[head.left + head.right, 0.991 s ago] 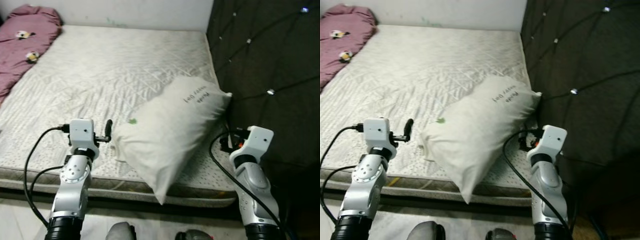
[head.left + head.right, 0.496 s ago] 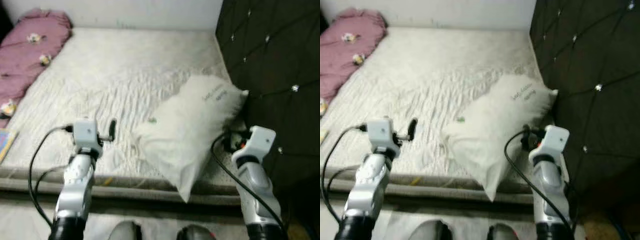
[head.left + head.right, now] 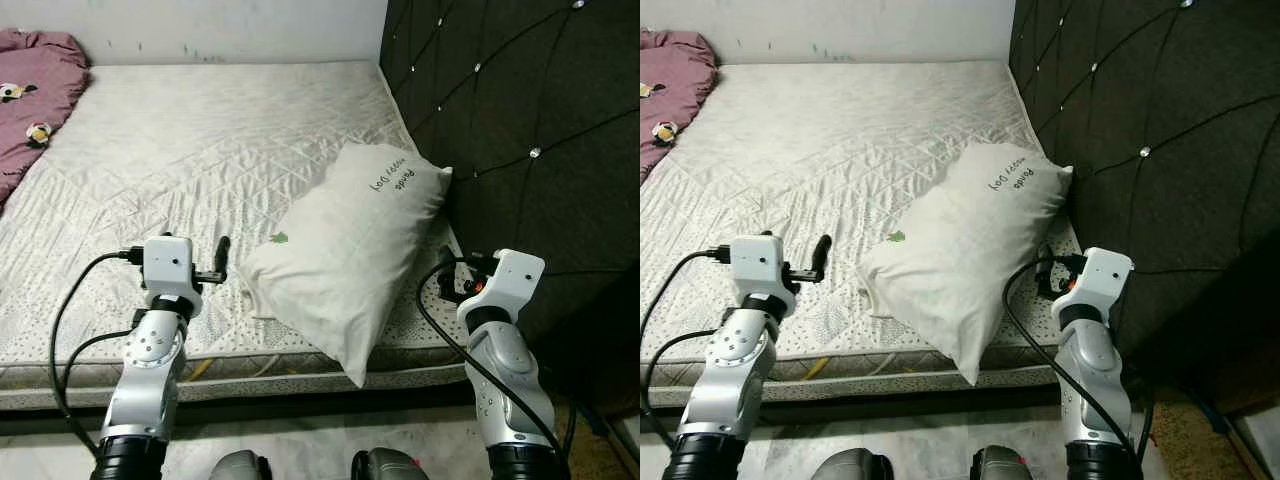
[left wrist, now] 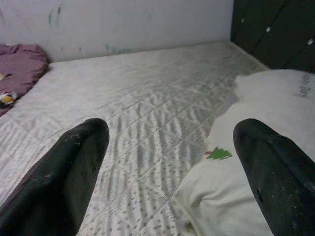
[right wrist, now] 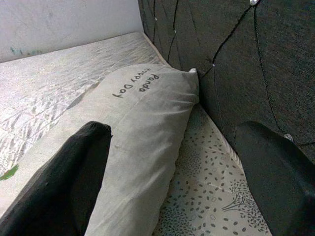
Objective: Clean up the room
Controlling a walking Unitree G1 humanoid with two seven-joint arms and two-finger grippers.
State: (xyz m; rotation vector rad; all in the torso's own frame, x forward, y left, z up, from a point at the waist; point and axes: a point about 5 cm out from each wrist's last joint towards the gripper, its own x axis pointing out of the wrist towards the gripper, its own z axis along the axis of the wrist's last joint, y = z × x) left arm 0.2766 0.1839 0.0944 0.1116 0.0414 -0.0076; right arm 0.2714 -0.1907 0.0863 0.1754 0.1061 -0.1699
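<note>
A white pillow point(image 3: 350, 255) with black lettering and a small green tree print lies slanted on the bare quilted mattress point(image 3: 200, 140), its top corner against the dark headboard. My left gripper point(image 3: 221, 258) hovers over the mattress's near edge, just left of the pillow's lower end. In the left wrist view it point(image 4: 172, 162) is open, with the pillow point(image 4: 246, 191) ahead and to one side. My right gripper point(image 3: 455, 282) is raised at the pillow's right, close to the headboard. Seen from the right wrist it point(image 5: 174, 167) is open, and the pillow point(image 5: 138, 123) lies ahead.
A dark tufted headboard point(image 3: 520, 110) walls off the right side. A crumpled pink blanket point(image 3: 30, 95) with printed pandas lies at the bed's far left corner. A white wall runs behind the bed. Pale floor point(image 3: 300, 455) shows below the mattress edge.
The whole picture has shifted and sharpened, so the camera moved. The pillow lies in the same spot on the bed and both arms have moved and turned a little.
</note>
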